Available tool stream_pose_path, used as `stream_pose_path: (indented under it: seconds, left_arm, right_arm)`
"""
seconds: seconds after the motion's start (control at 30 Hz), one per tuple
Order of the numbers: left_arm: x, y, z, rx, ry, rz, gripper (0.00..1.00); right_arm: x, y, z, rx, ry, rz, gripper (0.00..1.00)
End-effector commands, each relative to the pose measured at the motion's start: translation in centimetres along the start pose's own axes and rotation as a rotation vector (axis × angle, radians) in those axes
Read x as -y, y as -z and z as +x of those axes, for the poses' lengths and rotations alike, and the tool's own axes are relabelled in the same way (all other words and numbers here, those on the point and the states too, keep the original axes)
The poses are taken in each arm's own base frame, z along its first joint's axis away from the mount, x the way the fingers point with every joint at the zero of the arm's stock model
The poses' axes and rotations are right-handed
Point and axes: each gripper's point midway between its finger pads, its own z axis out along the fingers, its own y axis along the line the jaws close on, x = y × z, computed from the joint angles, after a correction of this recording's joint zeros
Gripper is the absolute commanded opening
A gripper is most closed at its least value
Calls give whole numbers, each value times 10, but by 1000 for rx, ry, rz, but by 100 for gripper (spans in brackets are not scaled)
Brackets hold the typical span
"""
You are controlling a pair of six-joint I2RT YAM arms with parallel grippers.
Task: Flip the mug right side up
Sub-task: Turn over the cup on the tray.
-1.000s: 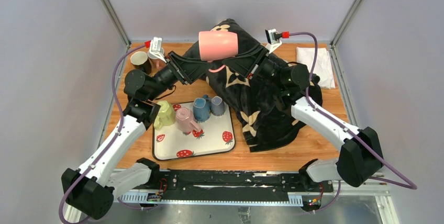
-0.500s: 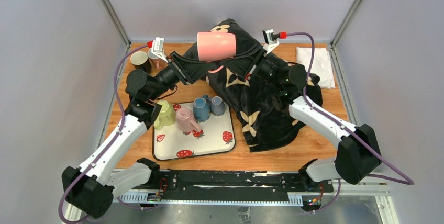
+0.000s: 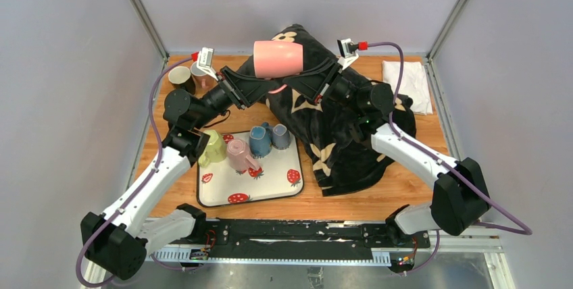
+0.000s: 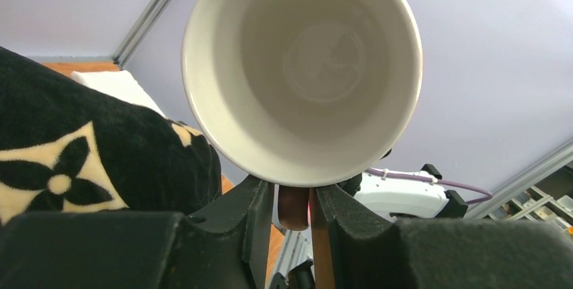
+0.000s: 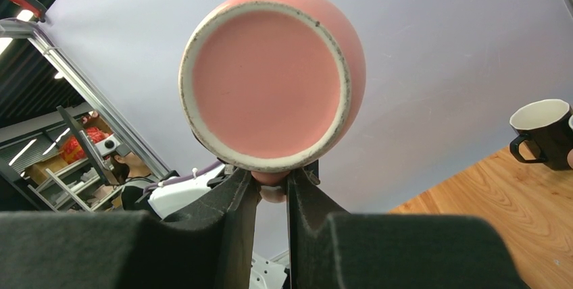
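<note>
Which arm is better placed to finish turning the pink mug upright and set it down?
Left, probably. The right gripper grips the mug, held sideways in the air, and the left is closing on it. Its opening faces the left gripper, its base the right gripper, so pointing the left one down would stand it upright.

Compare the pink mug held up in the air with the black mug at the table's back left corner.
The pink mug is pink outside; the black mug is black. The pink mug lies sideways in the air, its handle pinched by the right gripper, with the left gripper closing on it; the black mug stands upright on the table, untouched. Both have pale insides and a handle.
</note>
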Motion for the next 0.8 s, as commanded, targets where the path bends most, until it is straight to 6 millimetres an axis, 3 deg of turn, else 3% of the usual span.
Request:
stream_pose_path:
  seconds: [0.0, 0.23, 0.3, 0.47, 0.77]
  left_arm:
    - [6, -4, -4, 11, -16, 31, 28]
    - [7, -3, -2, 2, -23, 37, 0]
    - [8, -3, -2, -3, -27, 41, 0]
    - [10, -3, -2, -2, -37, 47, 0]
    - [5, -3, 4, -31, -37, 40, 0]
  right_arm:
    - [-42, -3, -8, 37, 78, -142, 0]
    - [-32, 2, -5, 41, 108, -89, 0]
    - [-27, 4, -4, 40, 112, -60, 5]
    - [-20, 7, -4, 46, 122, -13, 31]
    - [-2, 15, 3, 27, 143, 87, 51]
